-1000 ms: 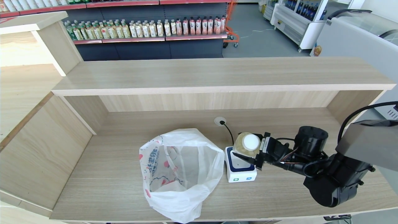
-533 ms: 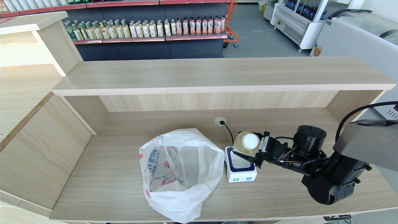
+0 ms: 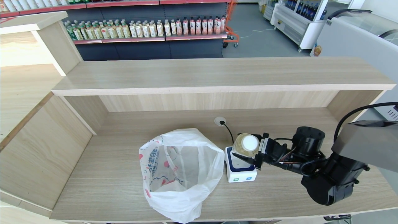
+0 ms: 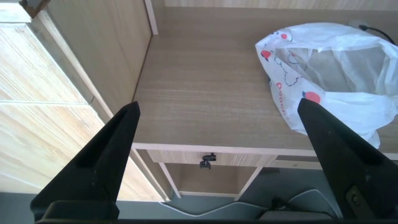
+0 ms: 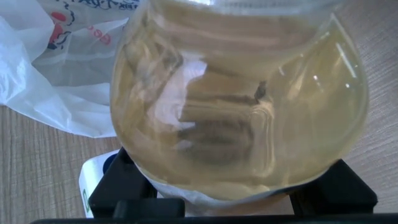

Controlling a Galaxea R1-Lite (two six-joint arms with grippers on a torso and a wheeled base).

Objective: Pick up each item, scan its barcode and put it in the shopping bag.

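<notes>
Wooden checkout counter [image 3: 102,174] carries the white shopping bag [image 3: 180,174] and, just beside it, the small scanner [image 3: 241,172]. The right gripper [image 3: 243,148] holds a bottle [image 3: 248,143] of pale yellow liquid over that scanner, fingers clamped on its sides. Over the last second the bottle barely shifts while the arm behind it edges slightly toward the bag, so the scan looks to be in hand or finishing, with the drop into the bag to follow. The left gripper [image 4: 217,109] hangs spread open and empty above the counter's near edge, beside the bag.
</notes>
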